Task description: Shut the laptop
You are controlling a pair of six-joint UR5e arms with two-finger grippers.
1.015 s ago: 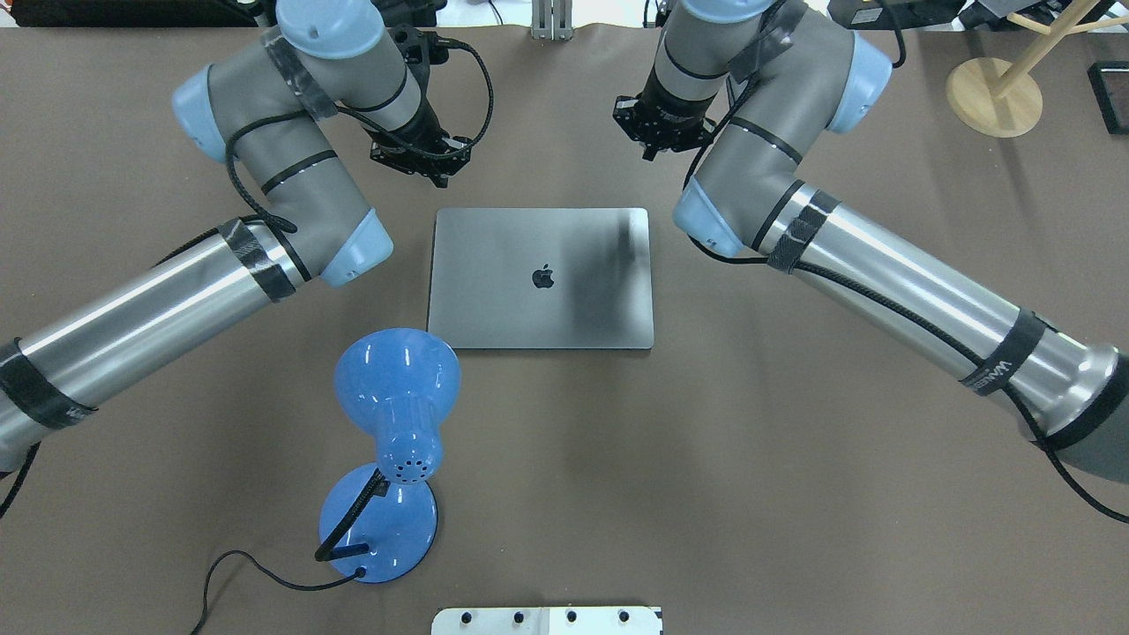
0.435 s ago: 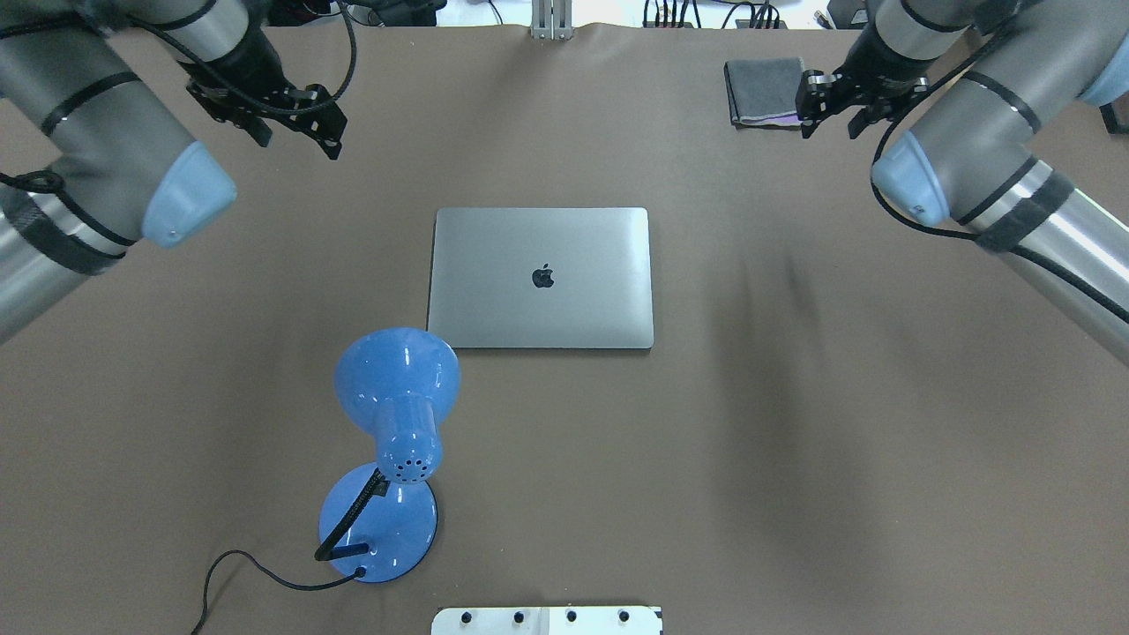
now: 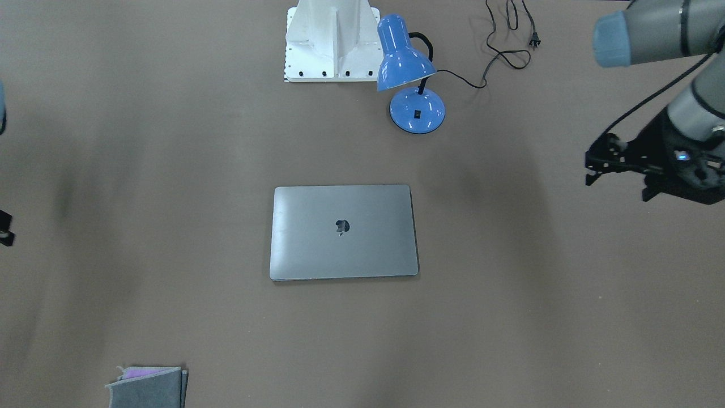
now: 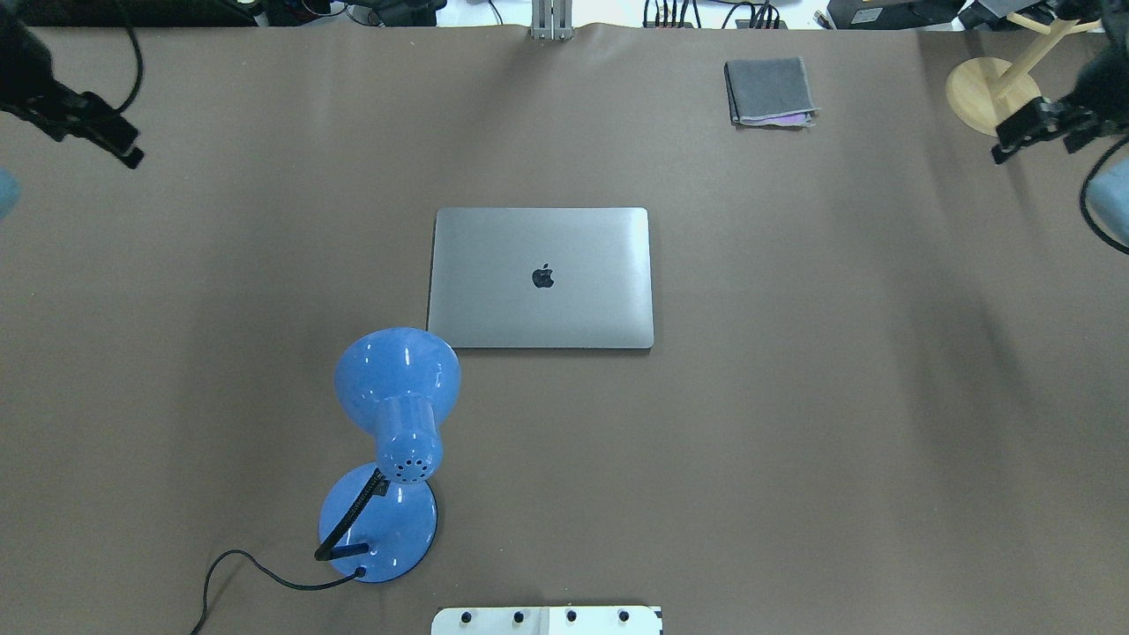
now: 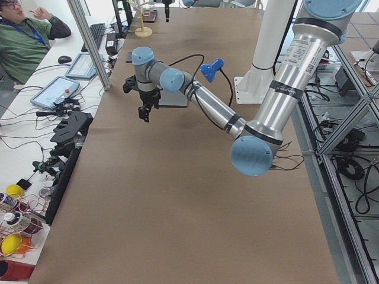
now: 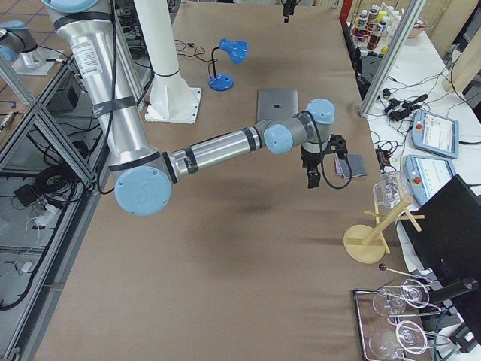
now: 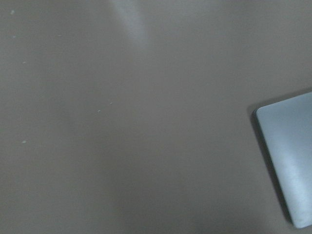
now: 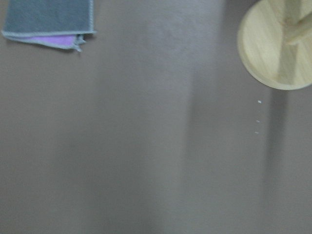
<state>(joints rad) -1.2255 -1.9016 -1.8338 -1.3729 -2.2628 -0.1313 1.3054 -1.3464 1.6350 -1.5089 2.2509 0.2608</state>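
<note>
Where the counter (image 4: 794, 441) meets its near edge, a blue desk lamp (image 4: 397, 414) stands left of centre. Mid-counter lies the laptop (image 4: 542, 278), shut, lid flat, logo up. A folded grey cloth (image 4: 769, 91) rests by the far edge. Left hand (image 3: 617, 190) and right hand (image 4: 1034, 150) hang near the far corners, fingers spread.

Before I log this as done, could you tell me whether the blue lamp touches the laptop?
Apart. The front-facing view shows bare table between the blue lamp and the laptop; the overhead overlap is only perspective.
</note>
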